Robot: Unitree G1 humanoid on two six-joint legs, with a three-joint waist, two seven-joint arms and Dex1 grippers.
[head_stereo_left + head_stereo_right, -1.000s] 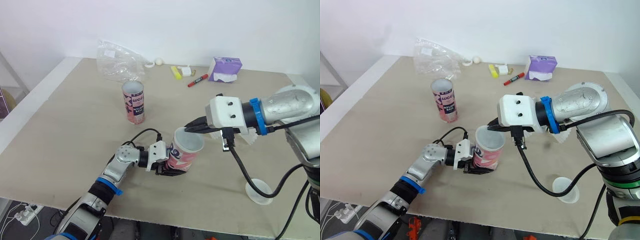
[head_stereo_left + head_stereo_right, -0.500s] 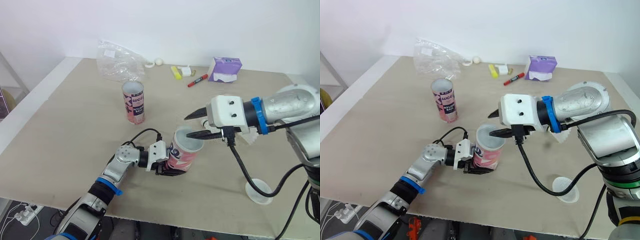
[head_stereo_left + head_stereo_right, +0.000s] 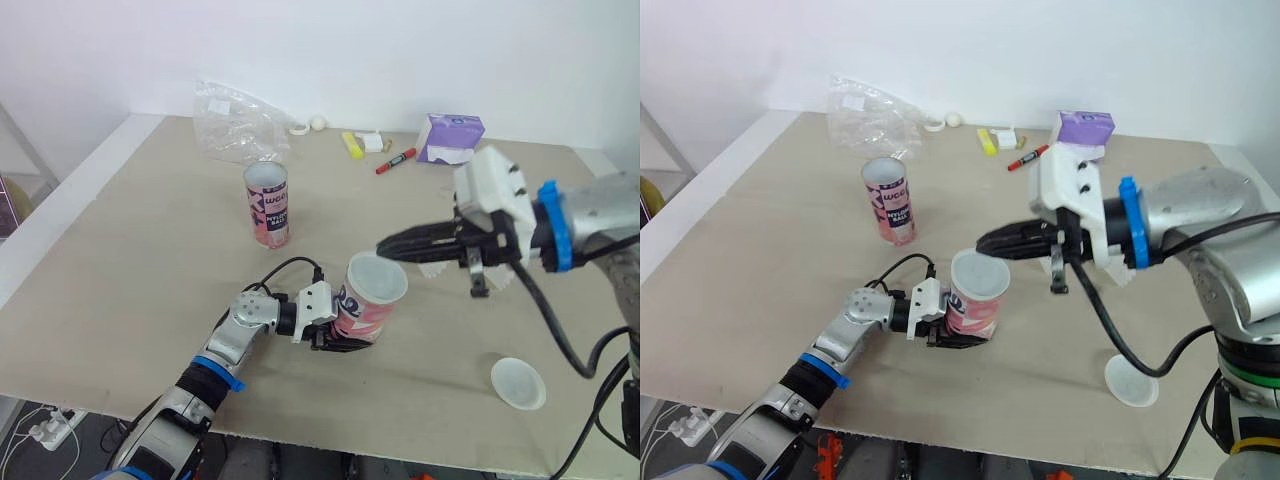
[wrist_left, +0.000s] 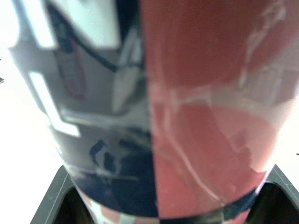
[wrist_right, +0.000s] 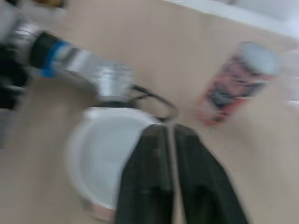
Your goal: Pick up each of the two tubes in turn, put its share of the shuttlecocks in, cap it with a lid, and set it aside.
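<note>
The left gripper (image 3: 341,340) is clenched around the lower body of a pink and navy printed cylindrical tube (image 3: 366,303). It holds the tube tilted low over the near part of the beige table top (image 3: 140,260), with the open mouth facing up and towards the robot's right. In the left wrist view the tube's wall sits between the two black fingers (image 4: 55,198), pressed close on both sides.

The right gripper (image 3: 388,244) hangs just above the far edge of the tube's white rim. Its two black fingers (image 5: 150,172) are pressed together with only a sliver between them and nothing held. The tips are over the rim and not inside the mouth.

A second tube of the same print (image 3: 267,205) stands upright and open, farther back on the left and well apart from both grippers. A round translucent plastic lid (image 3: 518,383) lies flat near the table's front right edge. White feathered shuttlecocks (image 3: 432,268) lie behind the right arm, partly hidden by it.

Along the far edge are a crumpled clear plastic bag (image 3: 235,125), a yellow highlighter (image 3: 351,145), a red marker (image 3: 396,160) and a purple box (image 3: 451,137).
</note>
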